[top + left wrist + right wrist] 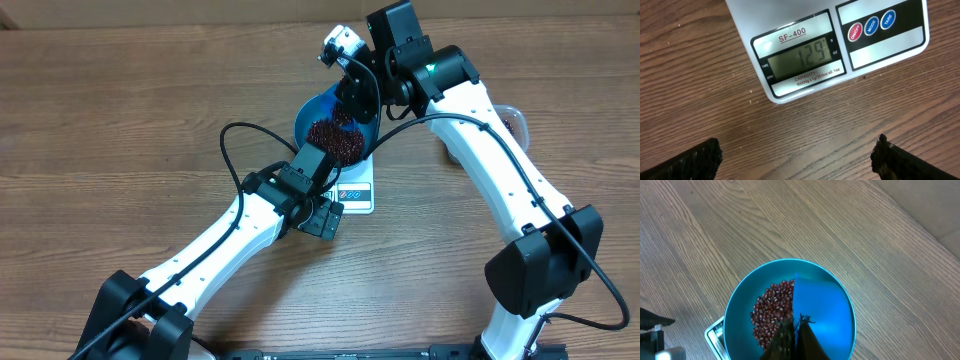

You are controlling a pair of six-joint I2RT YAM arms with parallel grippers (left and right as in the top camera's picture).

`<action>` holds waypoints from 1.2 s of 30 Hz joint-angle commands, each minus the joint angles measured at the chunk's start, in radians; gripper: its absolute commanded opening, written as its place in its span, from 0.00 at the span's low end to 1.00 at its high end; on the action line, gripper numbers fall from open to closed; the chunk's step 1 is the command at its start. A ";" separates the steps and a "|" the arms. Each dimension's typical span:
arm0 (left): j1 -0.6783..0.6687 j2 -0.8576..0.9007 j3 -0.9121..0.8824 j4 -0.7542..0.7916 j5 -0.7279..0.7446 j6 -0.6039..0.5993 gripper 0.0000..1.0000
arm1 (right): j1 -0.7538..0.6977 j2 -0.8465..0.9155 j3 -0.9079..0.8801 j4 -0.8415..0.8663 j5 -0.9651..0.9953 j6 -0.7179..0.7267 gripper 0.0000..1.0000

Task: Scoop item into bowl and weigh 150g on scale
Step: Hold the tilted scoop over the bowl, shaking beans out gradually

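Observation:
A deep blue bowl (318,112) (740,310) stands on the white scale (358,192) (887,47) and holds a heap of dark red-brown beans (333,138) (771,309). My right gripper (352,103) (793,324) hangs just above the bowl's inside, shut on a small blue scoop (820,305) whose flat blue face covers the right half of the bowl. My left gripper (324,217) (797,152) hovers low over the table at the scale's display edge, open, with nothing between its fingers. The display (800,55) reads 129.
A clear plastic tub (514,118) sits at the right, mostly hidden behind my right arm (500,160). The scale's buttons (871,25) are to the right of the display. Bare wooden table (120,120) lies to the left and front.

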 commanded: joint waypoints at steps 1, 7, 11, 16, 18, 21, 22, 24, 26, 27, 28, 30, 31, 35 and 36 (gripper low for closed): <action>-0.006 -0.007 -0.005 0.003 -0.013 0.020 0.99 | 0.009 -0.045 0.028 0.018 0.035 -0.010 0.04; -0.007 -0.007 -0.005 0.003 -0.013 0.020 0.99 | 0.011 -0.045 0.028 0.005 0.009 -0.048 0.04; -0.006 -0.007 -0.005 0.003 -0.013 0.020 0.99 | 0.011 -0.045 0.028 0.000 0.003 -0.028 0.04; -0.006 -0.007 -0.005 0.003 -0.013 0.020 1.00 | 0.013 -0.045 0.028 0.011 0.028 0.010 0.04; -0.006 -0.007 -0.005 0.003 -0.013 0.020 0.99 | 0.013 -0.045 0.028 0.011 0.028 0.002 0.04; -0.006 -0.007 -0.005 0.003 -0.012 0.020 1.00 | 0.013 -0.045 0.028 0.010 0.028 0.003 0.04; -0.006 -0.007 -0.005 0.003 -0.013 0.020 1.00 | 0.013 -0.045 0.028 0.010 0.028 0.003 0.04; -0.007 -0.007 -0.005 0.003 -0.013 0.020 1.00 | 0.013 -0.045 0.028 0.011 0.028 0.003 0.04; -0.006 -0.007 -0.005 0.003 -0.013 0.020 1.00 | 0.013 -0.045 0.028 0.011 0.028 0.003 0.04; -0.007 -0.007 -0.005 0.003 -0.013 0.020 1.00 | 0.013 -0.045 0.028 0.010 0.028 0.003 0.04; -0.007 -0.007 -0.005 0.003 -0.013 0.020 1.00 | 0.013 -0.045 0.028 0.010 0.028 0.003 0.04; -0.006 -0.007 -0.005 0.003 -0.013 0.020 1.00 | 0.013 -0.045 0.028 0.010 0.028 0.003 0.04; -0.006 -0.007 -0.005 0.003 -0.013 0.020 1.00 | 0.013 -0.045 0.028 0.010 0.028 0.003 0.04; -0.007 -0.007 -0.005 0.003 -0.013 0.020 1.00 | 0.013 -0.045 0.028 0.010 0.028 0.003 0.05; -0.007 -0.007 -0.005 0.003 -0.013 0.020 1.00 | 0.013 -0.045 0.028 0.011 0.028 0.003 0.05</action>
